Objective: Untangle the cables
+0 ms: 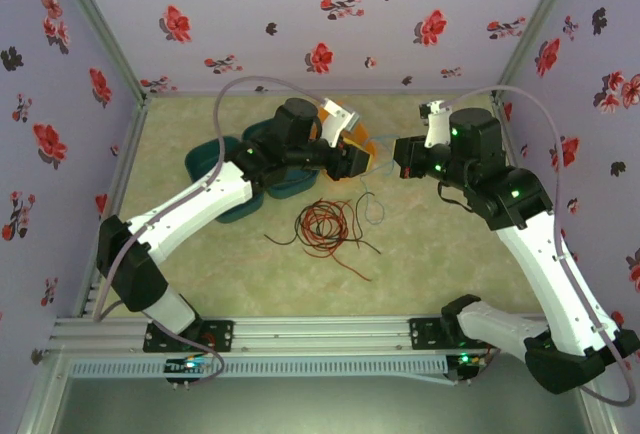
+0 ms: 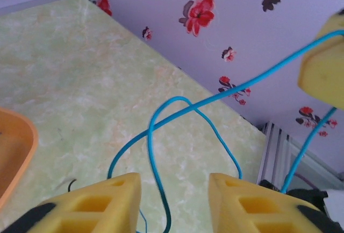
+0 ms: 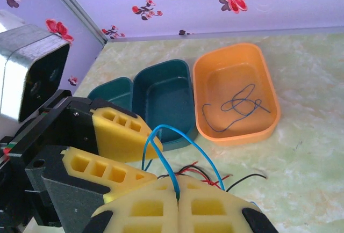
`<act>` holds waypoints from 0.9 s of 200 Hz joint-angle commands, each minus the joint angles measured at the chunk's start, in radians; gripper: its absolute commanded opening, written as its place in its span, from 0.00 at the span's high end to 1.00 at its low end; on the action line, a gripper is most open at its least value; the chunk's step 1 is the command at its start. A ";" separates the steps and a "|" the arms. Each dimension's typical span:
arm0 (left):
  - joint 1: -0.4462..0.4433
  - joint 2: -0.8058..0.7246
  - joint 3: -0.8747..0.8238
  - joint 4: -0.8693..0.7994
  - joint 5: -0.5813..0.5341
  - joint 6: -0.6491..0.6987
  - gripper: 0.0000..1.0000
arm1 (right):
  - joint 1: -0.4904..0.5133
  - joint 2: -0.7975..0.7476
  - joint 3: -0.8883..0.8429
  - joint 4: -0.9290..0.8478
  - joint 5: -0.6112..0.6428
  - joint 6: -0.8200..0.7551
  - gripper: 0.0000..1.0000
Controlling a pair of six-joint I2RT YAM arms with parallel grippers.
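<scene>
Your right hand (image 3: 177, 201) is clamped tight. Its two yellow fingers press together at the bottom of the right wrist view, with the blue cable (image 2: 247, 85) pinched in the seam between them. From that seam the cable arches up in a loop and drops back behind the fingers.

Your left hand (image 2: 173, 184) has its fingers part-way apart, a moderate gap rather than a wide one. In the left wrist view the same blue cable runs down through that gap with neither pad visibly pressing it (whether it brushes one of them, you cannot tell). Above the gap the strand crosses itself in a loop over the pale green surface (image 2: 80, 82). It then climbs to the upper right of the frame, to a yellow finger of the right hand.

In the top view the two hands face each other near the centre of the frame, close but apart. The tangle of red and black cables (image 1: 325, 224) lies on the surface just below them in the frame. The orange tray (image 3: 231, 74) sits right of centre in the right wrist view, with a second blue strand (image 3: 239, 104) curled inside it. The teal trays (image 3: 164, 96) stand right beside it on its left.
</scene>
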 commanded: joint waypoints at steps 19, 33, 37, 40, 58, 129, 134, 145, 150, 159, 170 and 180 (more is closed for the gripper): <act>-0.006 0.008 -0.038 0.124 0.067 0.039 0.75 | -0.004 0.000 0.007 0.032 0.011 0.008 1.00; -0.007 0.015 -0.040 0.126 0.070 0.044 0.78 | -0.005 -0.002 0.007 0.026 0.020 0.006 1.00; -0.006 0.014 -0.042 0.128 0.072 0.046 0.79 | -0.005 -0.005 0.007 0.026 0.024 0.006 1.00; -0.006 0.014 -0.044 0.130 0.072 0.048 0.80 | -0.004 -0.005 0.007 0.023 0.029 0.005 1.00; -0.007 -0.004 -0.075 0.157 0.073 0.077 0.86 | -0.005 -0.009 0.010 0.001 0.079 0.005 1.00; 0.019 -0.205 -0.367 0.500 0.081 0.141 1.00 | -0.055 0.099 0.067 -0.217 0.381 0.070 1.00; 0.021 -0.222 -0.397 0.542 0.086 0.148 1.00 | -0.060 0.108 0.067 -0.224 0.386 0.074 1.00; 0.026 -0.262 -0.458 0.629 0.091 0.158 1.00 | -0.070 0.123 0.071 -0.234 0.390 0.081 1.00; 0.029 -0.278 -0.480 0.662 0.092 0.156 1.00 | -0.073 0.128 0.071 -0.236 0.392 0.083 1.00; 0.040 -0.299 -0.513 0.718 0.090 0.136 1.00 | -0.084 0.140 0.072 -0.241 0.394 0.085 1.00; 0.057 -0.311 -0.543 0.795 0.075 0.070 1.00 | -0.092 0.151 0.076 -0.253 0.414 0.095 1.00; 0.072 -0.313 -0.581 0.889 0.016 -0.008 1.00 | -0.096 0.160 0.077 -0.262 0.427 0.101 1.00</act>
